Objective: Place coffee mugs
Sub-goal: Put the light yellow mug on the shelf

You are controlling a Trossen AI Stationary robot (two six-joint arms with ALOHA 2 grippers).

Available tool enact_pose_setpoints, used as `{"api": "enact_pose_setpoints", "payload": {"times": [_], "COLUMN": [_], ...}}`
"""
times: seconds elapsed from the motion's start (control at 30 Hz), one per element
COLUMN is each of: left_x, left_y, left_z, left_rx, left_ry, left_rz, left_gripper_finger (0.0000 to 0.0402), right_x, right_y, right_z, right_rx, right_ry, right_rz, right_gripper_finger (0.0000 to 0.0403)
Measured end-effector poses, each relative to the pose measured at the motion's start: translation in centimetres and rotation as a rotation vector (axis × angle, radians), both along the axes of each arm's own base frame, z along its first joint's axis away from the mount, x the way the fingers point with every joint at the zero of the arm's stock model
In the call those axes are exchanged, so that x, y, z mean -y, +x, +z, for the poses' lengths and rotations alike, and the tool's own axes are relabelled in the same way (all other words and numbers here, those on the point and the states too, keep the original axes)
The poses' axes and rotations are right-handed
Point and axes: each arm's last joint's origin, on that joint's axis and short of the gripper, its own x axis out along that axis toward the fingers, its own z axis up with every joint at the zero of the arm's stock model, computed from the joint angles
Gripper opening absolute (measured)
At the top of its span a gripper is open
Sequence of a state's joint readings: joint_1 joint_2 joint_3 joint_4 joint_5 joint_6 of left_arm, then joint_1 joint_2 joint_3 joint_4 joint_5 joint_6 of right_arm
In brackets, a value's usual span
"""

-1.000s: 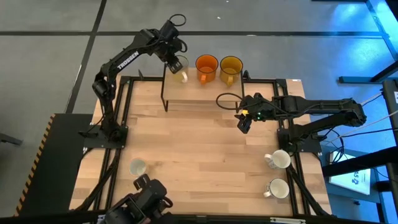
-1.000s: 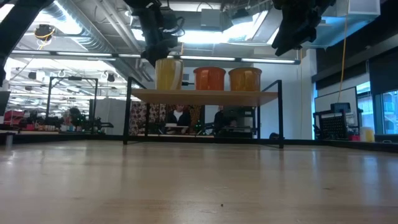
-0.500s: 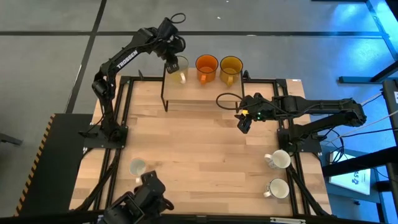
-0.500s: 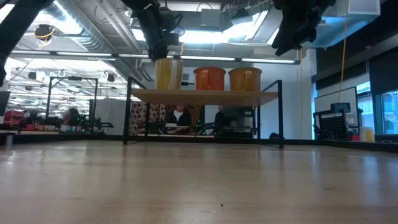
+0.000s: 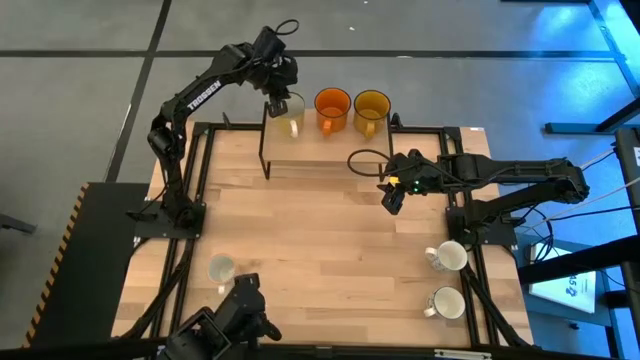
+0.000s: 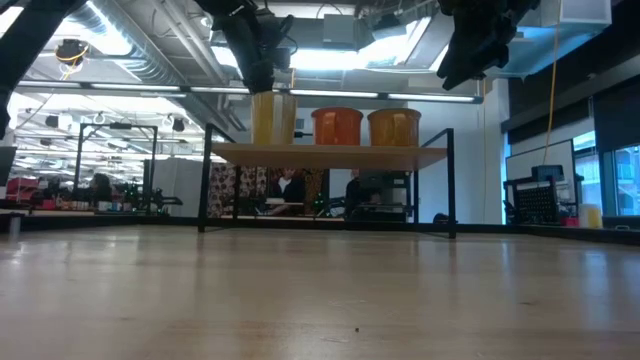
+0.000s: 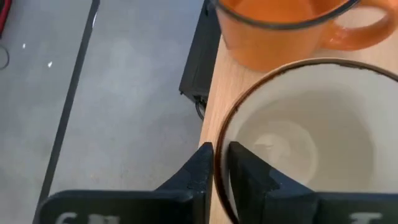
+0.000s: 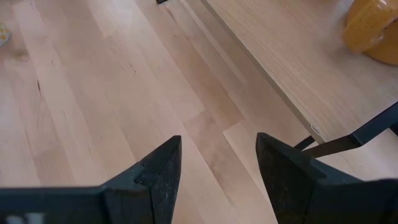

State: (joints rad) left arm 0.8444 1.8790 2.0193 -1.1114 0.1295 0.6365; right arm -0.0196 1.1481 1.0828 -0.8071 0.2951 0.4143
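A wooden counter (image 5: 320, 240) carries a raised wooden shelf on black legs (image 5: 330, 150) along its far edge. Three mugs stand in a row on the shelf: a cream ceramic mug with a dark rim (image 5: 291, 108), then a glossy orange mug (image 5: 332, 106), then an amber-yellow mug (image 5: 372, 106). The left end effector (image 5: 277, 98) is above the cream mug, its fingers (image 7: 205, 171) pinched narrowly on that mug's rim, one inside and one outside. In the low view the cream mug (image 6: 272, 118) appears to sit on the shelf.

The right end effector (image 5: 392, 199) hovers over the counter near the shelf, fingers (image 8: 155, 177) spread wide and empty.

Three white mugs wait on the counter: one near the left front (image 5: 221, 268) and two at the right front (image 5: 448, 256) (image 5: 446, 301). The task looks about half done: two mugs placed, a third not yet released.
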Motion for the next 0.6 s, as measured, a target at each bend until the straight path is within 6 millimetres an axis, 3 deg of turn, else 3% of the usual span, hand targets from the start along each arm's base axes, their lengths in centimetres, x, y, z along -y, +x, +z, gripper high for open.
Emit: {"api": "enact_pose_setpoints", "payload": {"times": [0.23,0.6], "left_x": [-0.03,-0.5], "left_y": [0.15,0.13], "left_z": [0.26,0.27], "left_rx": [0.01,-0.007], "left_ry": [0.04,0.092], "left_rz": [-0.057,-0.054], "left_gripper_finger": [0.0025,0.0052], "right_x": [0.0,0.0], "right_y": [0.04,0.04], "right_z": [0.03,0.03], "right_rx": [0.005,0.008], "right_ry": [0.0,0.005], "right_rz": [0.0,-0.006], "right_gripper_finger": [0.0192,0.0193]}}
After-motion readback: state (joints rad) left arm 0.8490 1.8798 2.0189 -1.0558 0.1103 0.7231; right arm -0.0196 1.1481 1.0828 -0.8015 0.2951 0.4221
